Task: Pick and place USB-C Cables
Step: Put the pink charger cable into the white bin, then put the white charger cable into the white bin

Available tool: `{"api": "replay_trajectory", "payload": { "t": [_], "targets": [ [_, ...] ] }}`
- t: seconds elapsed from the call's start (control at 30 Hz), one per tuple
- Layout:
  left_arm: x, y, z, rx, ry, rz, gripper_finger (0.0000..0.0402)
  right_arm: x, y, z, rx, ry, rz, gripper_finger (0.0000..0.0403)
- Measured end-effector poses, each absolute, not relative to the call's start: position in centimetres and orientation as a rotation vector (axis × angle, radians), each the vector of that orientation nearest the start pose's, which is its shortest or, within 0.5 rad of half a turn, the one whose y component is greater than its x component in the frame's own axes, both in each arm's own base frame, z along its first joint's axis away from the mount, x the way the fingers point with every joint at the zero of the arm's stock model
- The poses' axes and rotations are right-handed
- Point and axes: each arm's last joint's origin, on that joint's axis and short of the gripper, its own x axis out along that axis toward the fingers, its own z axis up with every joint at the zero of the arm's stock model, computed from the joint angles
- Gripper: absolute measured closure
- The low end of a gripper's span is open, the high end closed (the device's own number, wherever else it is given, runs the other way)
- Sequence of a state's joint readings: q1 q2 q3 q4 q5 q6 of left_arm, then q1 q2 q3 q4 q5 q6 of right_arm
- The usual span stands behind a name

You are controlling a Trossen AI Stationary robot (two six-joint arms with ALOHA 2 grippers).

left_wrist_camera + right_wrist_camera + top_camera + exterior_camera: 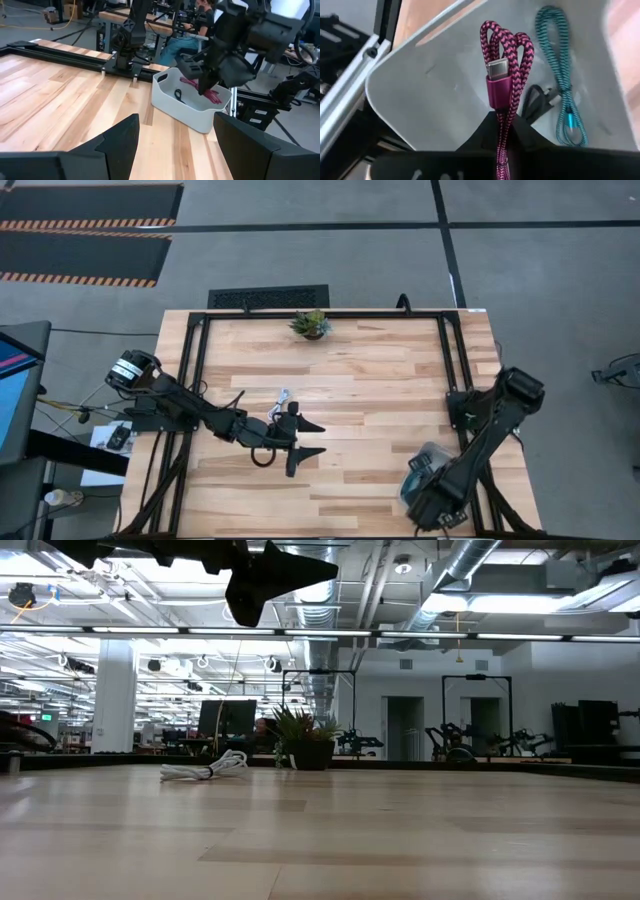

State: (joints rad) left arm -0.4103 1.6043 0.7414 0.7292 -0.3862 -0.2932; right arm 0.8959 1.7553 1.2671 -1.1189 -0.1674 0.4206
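Right gripper point(502, 131): we see it clamped on the maroon cable point(504, 75), holding the folded bundle over the white bin point(165, 102) at the table's near right corner.
Maroon cable: it hangs from the 2 fingers with its metal plug end showing; in the left wrist view it dangles just inside the bin.
Teal cable point(562, 75): we find it lying in the bin, against the wall.
Black cable point(536, 102): it lies on the bin floor, between the maroon and the teal one.
White cable point(206, 768): it rests loose on the wooden table point(380, 370), just beside the left arm.
Left gripper point(309, 438): we see its fingers spread apart, holding nothing, raised above mid-table.
Potted plant point(311, 324): it stands at the far edge.
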Motion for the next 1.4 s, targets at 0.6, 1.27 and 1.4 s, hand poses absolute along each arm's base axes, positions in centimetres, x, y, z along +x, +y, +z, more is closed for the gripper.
{"api": "replay_trajectory", "payload": {
  "t": [0.6,1.27,1.4],
  "targets": [
    [30.4,-12.0,20.6,-0.239,0.144,0.014,0.0156,20.0,25.4,18.5,-0.366,1.638,0.596,0.0346],
    [30.2,-11.8,19.6,-0.252,0.234,0.077,0.0156,20.4,23.8,18.6,-0.293,1.713,0.311,0.0182],
    [29.9,-10.7,18.3,-0.288,0.333,0.252,0.0156,21.0,22.8,18.7,-0.174,1.782,0.189,0.0174]
  ]
}}
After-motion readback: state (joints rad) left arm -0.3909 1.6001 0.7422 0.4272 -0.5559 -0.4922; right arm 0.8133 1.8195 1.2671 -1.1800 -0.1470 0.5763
